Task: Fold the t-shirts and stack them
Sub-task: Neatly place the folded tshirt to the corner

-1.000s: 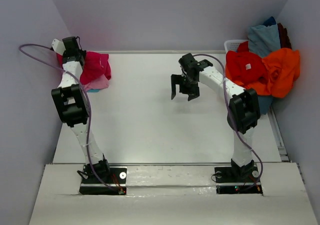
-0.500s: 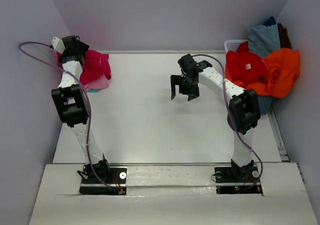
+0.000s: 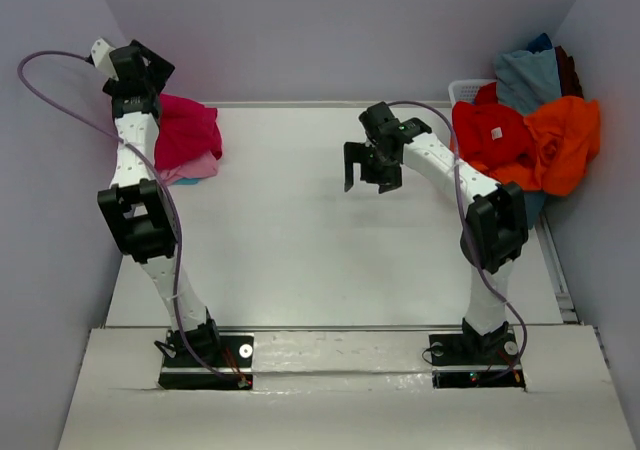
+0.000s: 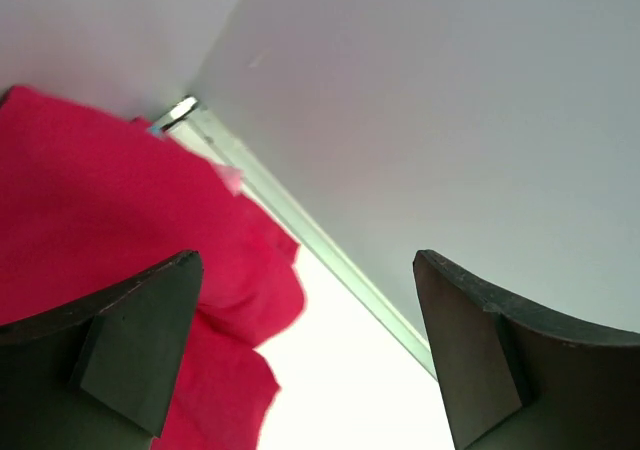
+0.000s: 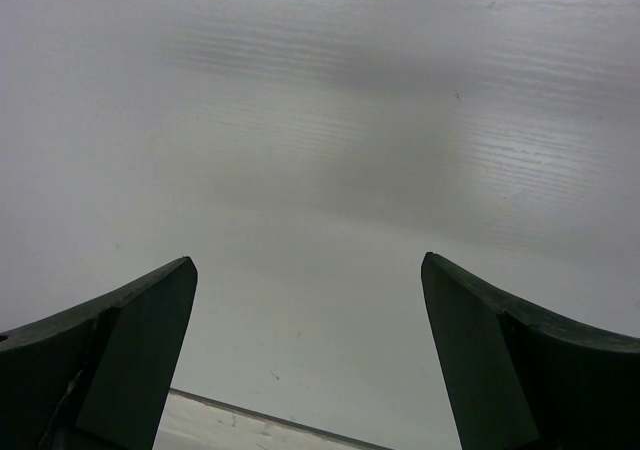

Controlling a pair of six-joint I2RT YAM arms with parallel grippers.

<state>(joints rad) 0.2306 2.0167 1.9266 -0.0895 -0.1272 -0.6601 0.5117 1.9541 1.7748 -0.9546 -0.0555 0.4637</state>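
Tees were plain, single-colour: crimson-magenta tee (image 3: 188, 130), light pink tee (image 3: 201, 166), red tee (image 3: 490, 135), orange tee (image 3: 566, 135), grey-blue tee (image 3: 527, 75). Desk (image 3: 290, 250) was white, wall (image 3: 330, 30) pale lilac-grey.

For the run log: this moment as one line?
left gripper: open, by magenta tee | right gripper: open over table | magenta tee: on pink tee | other tees: heaped on basket, right
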